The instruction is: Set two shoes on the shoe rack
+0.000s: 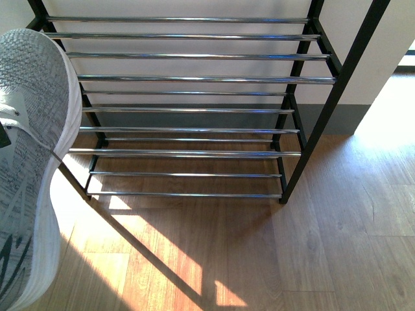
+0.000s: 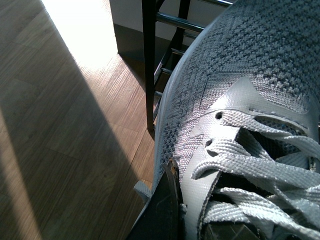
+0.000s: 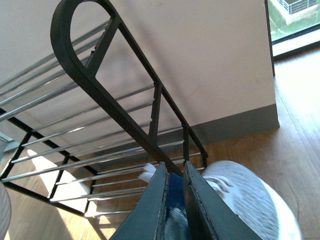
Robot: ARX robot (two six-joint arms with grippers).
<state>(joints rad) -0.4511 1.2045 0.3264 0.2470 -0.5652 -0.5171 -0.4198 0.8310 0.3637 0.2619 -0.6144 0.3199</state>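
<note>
Near sneaker [image 1: 32, 162] hung at the left end of the shoe rack [image 1: 194, 79], clamped by left gripper [image 2: 185, 222]. Right gripper [image 3: 174, 200], fingers nearly together, pinched other sneaker [image 3: 250, 200] by its collar, seemingly ready for shelving.

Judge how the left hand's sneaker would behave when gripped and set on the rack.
The sneaker has a soft-looking knit upper, probably denting when pinched. Its thick white sole likely stays stiff. On thin rods it may tilt.

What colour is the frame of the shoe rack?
The frame is black; the rods are shiny chrome. The front view shows it best.
</note>
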